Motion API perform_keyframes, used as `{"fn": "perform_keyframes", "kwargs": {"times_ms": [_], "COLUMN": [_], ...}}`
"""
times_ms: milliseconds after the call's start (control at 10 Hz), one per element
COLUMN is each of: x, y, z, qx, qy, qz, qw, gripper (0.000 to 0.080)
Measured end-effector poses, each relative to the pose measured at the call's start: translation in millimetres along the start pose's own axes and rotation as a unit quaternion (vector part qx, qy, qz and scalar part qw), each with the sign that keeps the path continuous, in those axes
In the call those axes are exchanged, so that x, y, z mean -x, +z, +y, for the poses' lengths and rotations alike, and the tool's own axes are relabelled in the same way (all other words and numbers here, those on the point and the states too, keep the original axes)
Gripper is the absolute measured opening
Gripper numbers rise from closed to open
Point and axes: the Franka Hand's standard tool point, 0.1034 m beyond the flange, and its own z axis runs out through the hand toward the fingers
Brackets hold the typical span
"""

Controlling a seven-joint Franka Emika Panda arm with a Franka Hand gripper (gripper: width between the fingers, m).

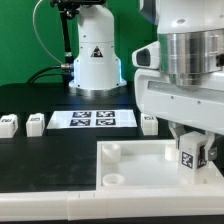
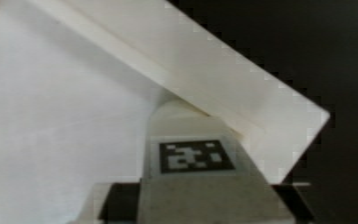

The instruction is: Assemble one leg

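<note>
My gripper (image 1: 192, 150) is shut on a leg (image 1: 187, 158), a small white square post with a code tag, held upright over the near right corner of the white tabletop (image 1: 120, 170). In the wrist view the leg (image 2: 197, 150) stands between my fingers with its tag facing the camera, its far end at the tabletop's corner wall (image 2: 247, 90). Three more legs lie on the black table in the exterior view: one at the far left (image 1: 8, 124), one beside it (image 1: 36, 124) and one right of the marker board (image 1: 148, 122).
The marker board (image 1: 92, 119) lies flat behind the tabletop. The arm's white base (image 1: 95, 55) stands at the back. Round sockets show at the tabletop's left corners (image 1: 112, 151). A green backdrop closes the rear.
</note>
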Motion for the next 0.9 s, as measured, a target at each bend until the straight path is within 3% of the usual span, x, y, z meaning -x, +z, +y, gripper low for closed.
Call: {"fn": "perform_keyframes", "kwargs": {"times_ms": [200,500,700,800,900], "x": [0.1,1.5,3.3,0.4,0.9], "y": [0.8,3.2,3.0,2.5,3.3], "z": [0.1,-1.9,-3.2,-1.4,-0.9], "qx": [-0.009,-0.012,-0.020,-0.018,-0.017], "qy": [0.204,0.356,0.387,0.394,0.391], "qz": [-0.024,-0.035,-0.021,-0.018,-0.018], "qw": [0.979,0.934,0.922,0.919,0.920], "gripper": [0.0291,0.0291,0.0292,0.0292,0.0353]}}
